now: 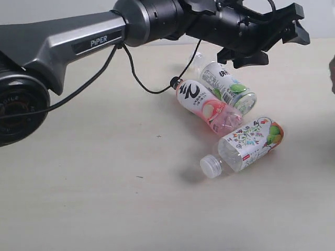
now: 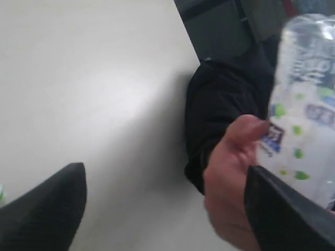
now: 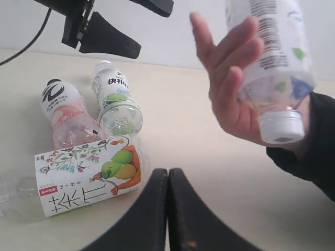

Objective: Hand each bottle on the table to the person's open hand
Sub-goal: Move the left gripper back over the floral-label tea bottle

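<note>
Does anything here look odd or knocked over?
Three bottles lie on their sides on the table: peach bottle, lime bottle, floral bottle, bunched together. A fourth bottle sits cap-down in the person's hand. Nothing looks spilled.

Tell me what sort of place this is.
Probably a robot lab or test bench: a bare pale table, a grey robot arm marked PiPER, and three drink bottles lying on it while a person's hand holds a fourth.
</note>
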Available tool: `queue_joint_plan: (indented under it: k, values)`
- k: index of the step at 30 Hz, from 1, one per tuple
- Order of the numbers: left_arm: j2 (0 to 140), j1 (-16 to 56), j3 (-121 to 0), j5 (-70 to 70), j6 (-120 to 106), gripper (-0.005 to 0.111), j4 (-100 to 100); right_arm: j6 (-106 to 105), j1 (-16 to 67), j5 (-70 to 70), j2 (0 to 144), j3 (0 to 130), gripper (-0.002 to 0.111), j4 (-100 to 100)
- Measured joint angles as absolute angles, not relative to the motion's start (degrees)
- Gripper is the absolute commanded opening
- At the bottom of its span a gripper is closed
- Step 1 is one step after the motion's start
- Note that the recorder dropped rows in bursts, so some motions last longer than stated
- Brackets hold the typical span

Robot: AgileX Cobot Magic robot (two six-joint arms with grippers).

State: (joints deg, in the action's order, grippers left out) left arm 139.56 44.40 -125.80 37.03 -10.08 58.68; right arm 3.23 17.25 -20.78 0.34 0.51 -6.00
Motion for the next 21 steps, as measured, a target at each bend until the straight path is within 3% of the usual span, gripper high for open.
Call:
queue_joint_plan:
  k: [6,12,21]
  values:
    - [137.5,43.3,-125.8,44.0,-10.1,0.047,55.1,3.2,17.2,-20.8,0.3,0.5,0.000,-6.0]
    - [135.3,43.1,-125.8,50.1,-10.1,0.000,51.9,3.2,17.2,-20.8,0.3,0.5,0.000,-6.0]
    - [131.9,43.1,-125.8,57.9,-10.1,0.000,42.5,3.2,17.2,-20.8,0.3,0.5,0.000,-6.0]
